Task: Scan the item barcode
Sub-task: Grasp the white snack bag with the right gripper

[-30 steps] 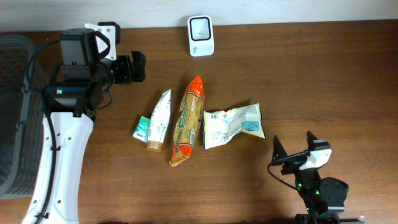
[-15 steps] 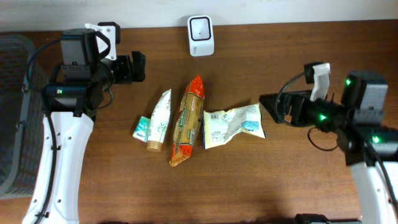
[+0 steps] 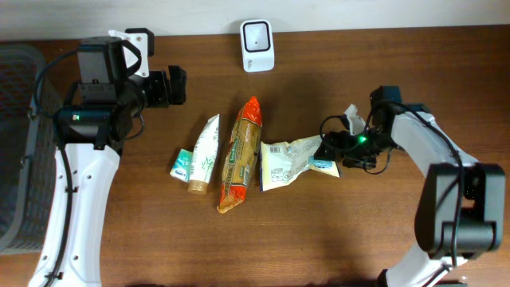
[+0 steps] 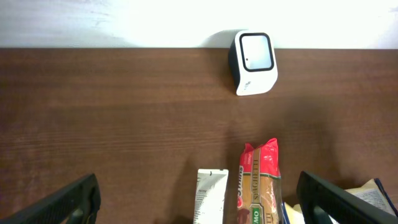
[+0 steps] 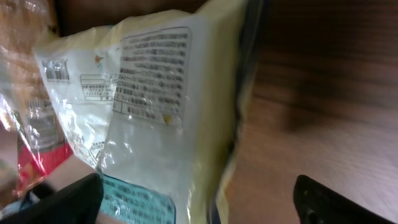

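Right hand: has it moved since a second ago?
Yes. Judged against the fixed scanner, the right hand has swung from the overhead view's bottom right, up and left, to the right edge of the cream snack bag, jaws open.

I see a white tube [image 3: 205, 151] mid wooden table [image 3: 319, 239], cap toward 6 o'clock. A small teal box [image 3: 182, 164] touches it at 9 o'clock. A long orange-topped packet [image 3: 241, 155] lies just beside it at 3 o'clock. A grey mesh basket [image 3: 14, 104] sits at the table's 9 o'clock edge.
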Controlling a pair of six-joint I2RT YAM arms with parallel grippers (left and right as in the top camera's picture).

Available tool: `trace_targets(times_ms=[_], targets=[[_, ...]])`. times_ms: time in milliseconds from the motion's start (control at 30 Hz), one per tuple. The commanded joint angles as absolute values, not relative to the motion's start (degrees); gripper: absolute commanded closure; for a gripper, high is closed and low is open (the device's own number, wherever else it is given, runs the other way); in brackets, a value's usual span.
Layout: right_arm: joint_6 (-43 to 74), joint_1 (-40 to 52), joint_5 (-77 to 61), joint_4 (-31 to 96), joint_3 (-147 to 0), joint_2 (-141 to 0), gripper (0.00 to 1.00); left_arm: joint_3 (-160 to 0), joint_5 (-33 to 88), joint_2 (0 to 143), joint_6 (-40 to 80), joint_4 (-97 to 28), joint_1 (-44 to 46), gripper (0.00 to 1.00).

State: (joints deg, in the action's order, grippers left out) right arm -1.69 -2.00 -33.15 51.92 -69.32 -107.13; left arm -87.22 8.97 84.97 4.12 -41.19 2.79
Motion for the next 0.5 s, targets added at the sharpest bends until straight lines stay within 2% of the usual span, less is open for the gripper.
trace_targets(times_ms=[0, 133, 167, 267, 333, 367, 400, 467], targets=[[-8.8, -1.2, -43.4, 49.1, -69.8, -112.2, 0.02, -87.5, 9.0, 84.8, 4.4, -41.2, 2.9, 0.01], [-7.9, 1.3, -47.0, 43.4, -69.6, -115.7, 0.03, -87.5, 9.0, 84.8, 4.5, -41.2, 2.9, 0.01], [-6.7, 1.9, -46.9, 42.4, -69.5, -115.8, 0.08, -87.5, 9.0, 84.9, 4.5, -41.2, 2.9, 0.01], [-3.5, 2.6, -43.7, 40.0, -68.6, -115.9, 0.5, -87.5, 9.0, 84.9, 4.5, -41.2, 2.9, 0.01], [-3.6, 2.6, -43.7, 39.5, -68.0, -115.9, 0.73, -87.5, 9.0, 84.9, 4.5, -41.2, 2.9, 0.01], [-3.5, 2.6, -45.0, 38.9, -68.1, -115.9, 0.92, -87.5, 9.0, 84.8, 4.4, -41.2, 2.9, 0.01], [-3.6, 2.5, -45.9, 38.7, -68.1, -115.9, 0.96, -87.5, 9.0, 84.8, 4.5, -41.2, 2.9, 0.01], [-3.6, 1.3, -51.4, 38.6, -68.4, -115.4, 0.96, -87.5, 9.0, 84.8, 4.5, -41.2, 2.9, 0.01]])
